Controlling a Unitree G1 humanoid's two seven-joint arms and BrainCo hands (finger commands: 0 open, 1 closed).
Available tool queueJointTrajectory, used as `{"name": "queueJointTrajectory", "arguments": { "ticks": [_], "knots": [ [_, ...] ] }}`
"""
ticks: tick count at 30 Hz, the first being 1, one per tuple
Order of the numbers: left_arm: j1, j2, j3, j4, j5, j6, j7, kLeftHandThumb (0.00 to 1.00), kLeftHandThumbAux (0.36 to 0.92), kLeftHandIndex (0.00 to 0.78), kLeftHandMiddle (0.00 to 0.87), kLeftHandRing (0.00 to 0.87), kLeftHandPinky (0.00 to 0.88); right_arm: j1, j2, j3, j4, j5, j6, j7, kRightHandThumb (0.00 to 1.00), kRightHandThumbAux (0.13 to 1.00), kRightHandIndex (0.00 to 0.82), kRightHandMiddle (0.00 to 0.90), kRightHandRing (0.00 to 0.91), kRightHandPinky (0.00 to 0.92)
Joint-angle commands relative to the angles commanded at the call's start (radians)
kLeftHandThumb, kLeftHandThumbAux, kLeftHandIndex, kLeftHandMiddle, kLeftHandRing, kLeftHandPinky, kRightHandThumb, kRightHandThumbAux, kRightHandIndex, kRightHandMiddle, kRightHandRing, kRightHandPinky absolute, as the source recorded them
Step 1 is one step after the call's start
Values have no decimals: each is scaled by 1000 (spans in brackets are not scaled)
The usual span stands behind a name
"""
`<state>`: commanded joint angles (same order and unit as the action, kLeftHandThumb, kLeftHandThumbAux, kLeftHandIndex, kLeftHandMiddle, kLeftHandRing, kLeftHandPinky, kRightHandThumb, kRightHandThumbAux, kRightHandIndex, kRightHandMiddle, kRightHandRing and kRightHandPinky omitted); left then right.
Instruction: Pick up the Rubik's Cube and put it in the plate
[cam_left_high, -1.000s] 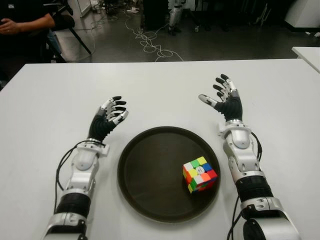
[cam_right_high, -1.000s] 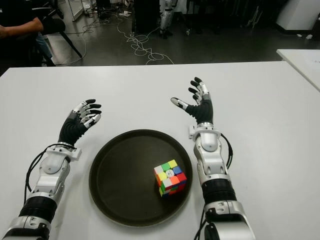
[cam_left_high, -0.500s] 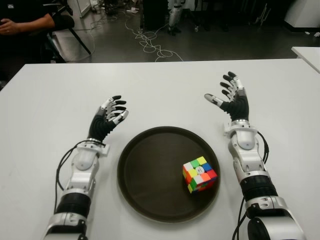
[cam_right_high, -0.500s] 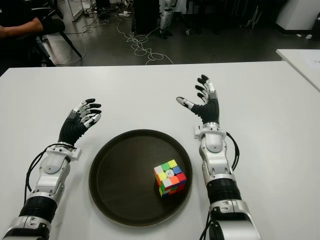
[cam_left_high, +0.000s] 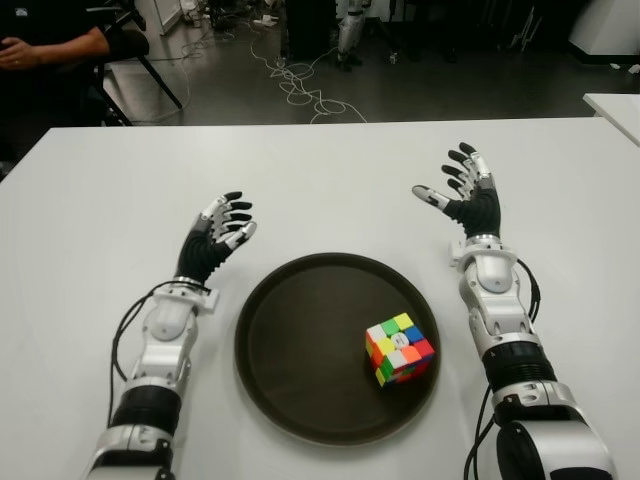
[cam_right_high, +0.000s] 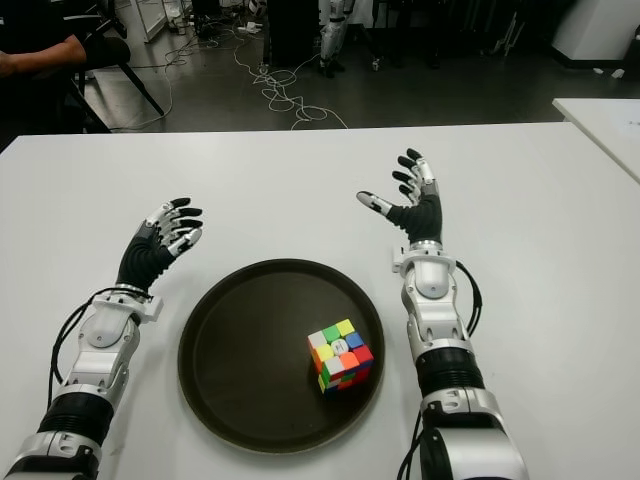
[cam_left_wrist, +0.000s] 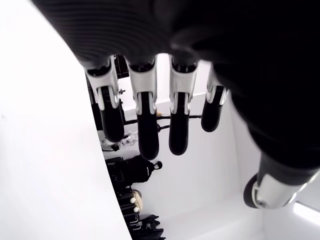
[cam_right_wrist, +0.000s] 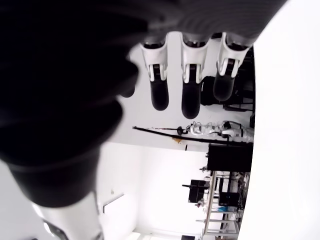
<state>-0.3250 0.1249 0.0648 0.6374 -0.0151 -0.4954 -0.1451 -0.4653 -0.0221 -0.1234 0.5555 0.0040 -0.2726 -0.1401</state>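
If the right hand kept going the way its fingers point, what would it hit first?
Nothing nearby, it seems: the right hand points away from the plate, over bare table toward the far edge. Its height is unclear.

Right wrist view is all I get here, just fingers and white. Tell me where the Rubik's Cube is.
Observer: The Rubik's Cube sits inside the plate, on the plate's right part, nearest your right forearm.
Operator: Confirm neither hand holds it.
Observer: Neither does. The right hand is above the table beyond the plate's right edge, fingers spread and empty.
Operator: Report the left hand.
Observer: The left hand shows left of the plate, fingers relaxed, holding nothing.
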Motion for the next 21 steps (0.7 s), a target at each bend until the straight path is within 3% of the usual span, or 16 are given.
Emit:
{"name": "queueJointTrajectory", "arguments": {
  "ticks": [6,11,15,21],
  "knots": [
    [0,-4,1,-2,2,1,11,104,631,199,271,276,272,7,5,-7,-19,12,-1,-1,4,869,132,202,180,163],
    [1,-4,1,-7,12,7,30,98,626,194,271,274,278,59,19,-3,-121,16,29,-7,4,872,127,201,179,174],
    [0,-2,0,-7,16,7,36,98,620,192,269,274,283,166,36,13,-269,13,68,1,2,866,116,189,171,156],
    [1,-1,-1,2,13,-2,34,97,635,196,269,274,269,223,38,18,-306,17,91,21,0,855,96,174,152,126]
  ]
}}
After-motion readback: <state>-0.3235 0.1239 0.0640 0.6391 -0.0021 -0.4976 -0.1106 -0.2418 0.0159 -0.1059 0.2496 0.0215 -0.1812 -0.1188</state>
